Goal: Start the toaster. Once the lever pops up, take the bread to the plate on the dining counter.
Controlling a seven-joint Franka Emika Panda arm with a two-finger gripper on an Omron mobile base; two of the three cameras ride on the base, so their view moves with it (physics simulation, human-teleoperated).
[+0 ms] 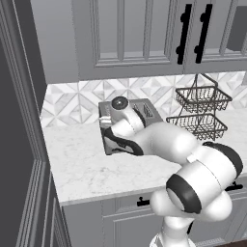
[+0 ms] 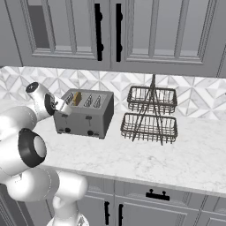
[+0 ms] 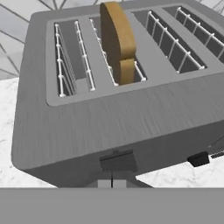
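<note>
The grey four-slot toaster [image 3: 109,109] stands on the white marble worktop against the tiled wall, also seen as the toaster [image 2: 84,117] and partly behind my arm as the toaster [image 1: 147,110]. The tan bread [image 3: 117,41] stands upright in the second slot from the left, sticking up well above it; it is the bread [image 2: 77,98] from the right. My gripper [image 3: 112,183] is shut, its tips together just above the toaster's left black lever [image 3: 118,162]. The other lever [image 3: 199,159] lies to the right. The plate and the dining counter are out of view.
A two-tier dark wire basket [image 2: 150,115] stands right of the toaster, also the basket [image 1: 200,111]. Grey wall cabinets with black handles [image 2: 108,31] hang low over the worktop. A tall dark panel [image 1: 19,144] bounds the counter's left end.
</note>
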